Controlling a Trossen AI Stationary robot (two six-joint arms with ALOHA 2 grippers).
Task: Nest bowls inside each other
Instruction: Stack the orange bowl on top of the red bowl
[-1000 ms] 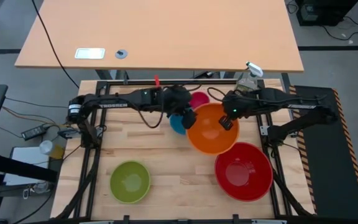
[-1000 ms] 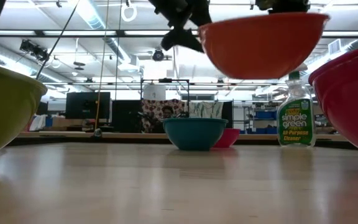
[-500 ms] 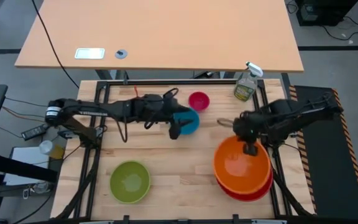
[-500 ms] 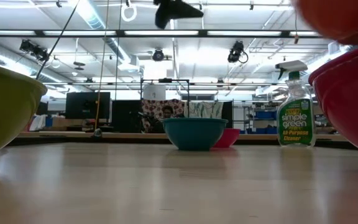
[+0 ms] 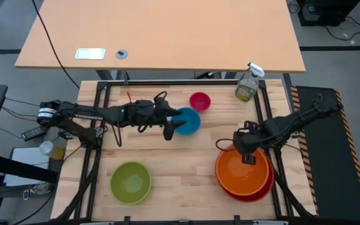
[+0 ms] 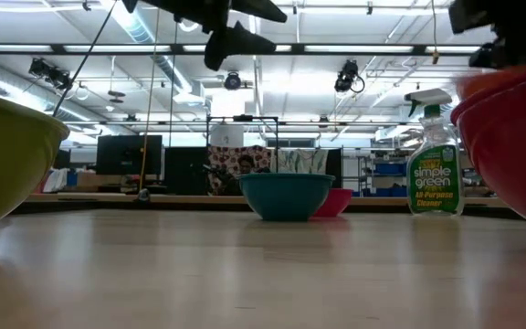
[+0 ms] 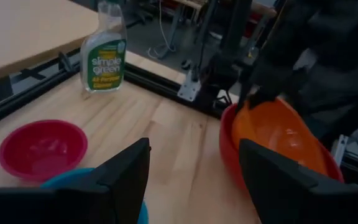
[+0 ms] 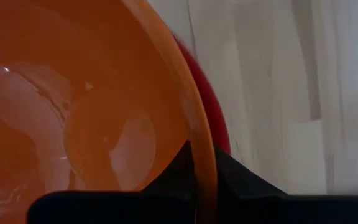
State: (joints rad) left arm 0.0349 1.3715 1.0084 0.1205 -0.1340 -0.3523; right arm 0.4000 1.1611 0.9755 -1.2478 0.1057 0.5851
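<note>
Now sits nested in the red bowl (image 5: 250, 192): orange bowl (image 5: 242, 172), rim pinched by right jaws. Left jaws wide above blue bowl (image 5: 188, 121); pink (image 5: 199, 100), green (image 5: 130, 182) apart.

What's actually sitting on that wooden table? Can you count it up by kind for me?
Bowls: 5 (red, orange, lime green, blue, pink)
Spray bottle: 1
Total: 6

Bright, even light is cast by ceiling strip lamps (image 6: 245, 48); near bowls are blurred in the low view.
</note>
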